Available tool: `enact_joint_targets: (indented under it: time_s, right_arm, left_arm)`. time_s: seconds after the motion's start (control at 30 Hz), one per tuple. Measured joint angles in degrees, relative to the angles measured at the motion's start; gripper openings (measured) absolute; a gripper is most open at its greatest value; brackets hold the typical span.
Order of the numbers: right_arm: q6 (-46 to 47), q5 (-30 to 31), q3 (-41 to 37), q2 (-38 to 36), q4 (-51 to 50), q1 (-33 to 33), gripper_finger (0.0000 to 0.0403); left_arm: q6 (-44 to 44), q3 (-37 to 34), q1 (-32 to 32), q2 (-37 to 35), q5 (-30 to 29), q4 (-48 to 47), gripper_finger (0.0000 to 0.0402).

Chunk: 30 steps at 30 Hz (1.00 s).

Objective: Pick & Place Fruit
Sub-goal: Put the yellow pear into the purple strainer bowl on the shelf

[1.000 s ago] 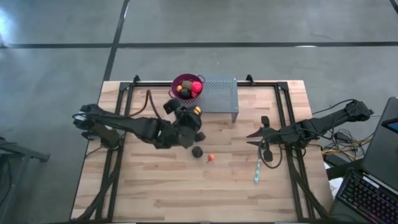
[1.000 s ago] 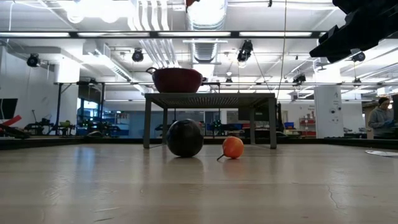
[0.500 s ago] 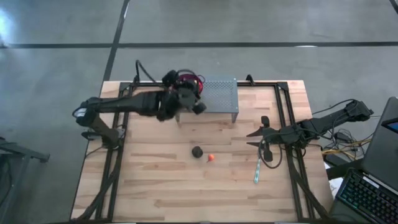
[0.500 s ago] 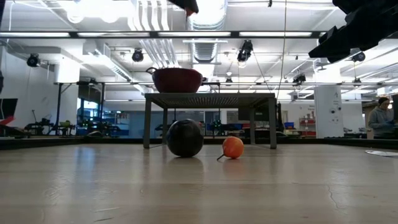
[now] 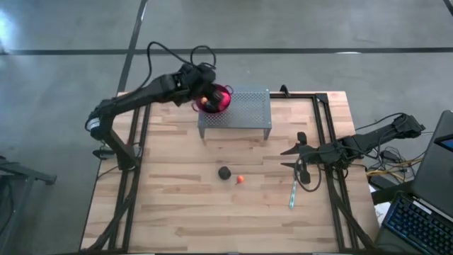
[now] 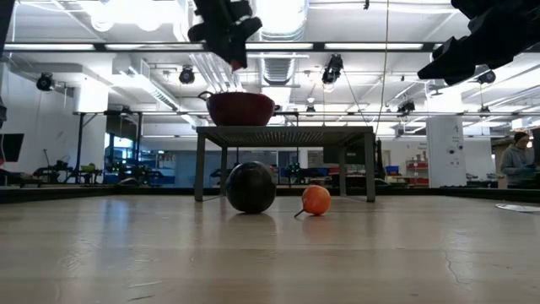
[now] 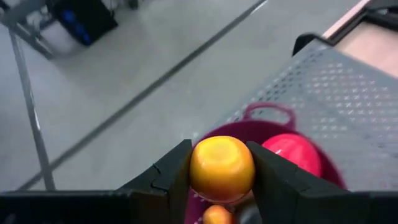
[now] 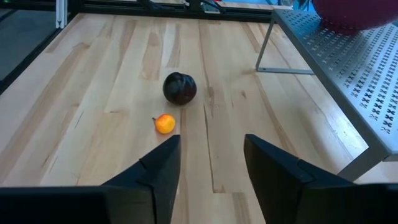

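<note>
Above colander bowl (image 7: 323, 177), left gripper (image 7: 221, 171) clamps orange fruit (image 7: 222, 168)

open tabletop (image 5: 177, 205), metal rack (image 5: 244, 110) blocking far edge

A grey concrete floor (image 5: 297, 28) with dark seams surrounds the wooden table (image 5: 184, 212). Strip lights (image 6: 101, 46) and ducts (image 6: 278, 17) hang overhead.

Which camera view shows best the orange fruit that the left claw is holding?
The left wrist view: the orange fruit fills the middle, pinched between the left claw fingers above the purple colander. In the high view the arm hides it. The low view shows only the claw above the colander. The right wrist view misses it.
</note>
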Motion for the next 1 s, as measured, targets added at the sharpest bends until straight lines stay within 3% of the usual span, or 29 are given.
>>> enact_joint_targets:
  time_s: [0.2, 0.63, 1.0]
  right_arm:
    - [0.0, 0.0, 0.0, 0.0, 0.0, 0.0, 0.0188]
    - [-0.1, 0.0, 0.0, 0.0, 0.0, 0.0, 0.0199]
    - [-0.2, 0.0, 0.0, 0.0, 0.0, 0.0, 0.0171]
  left_arm:
    - [-1.9, -1.9, 2.4, 0.0, 4.4, -0.9, 0.0149]
    - [-5.4, -9.7, 2.6, 0.0, 4.4, 2.3, 0.0154]
    - [-5.7, -11.3, 2.6, 0.0, 4.2, 3.6, 0.0219]
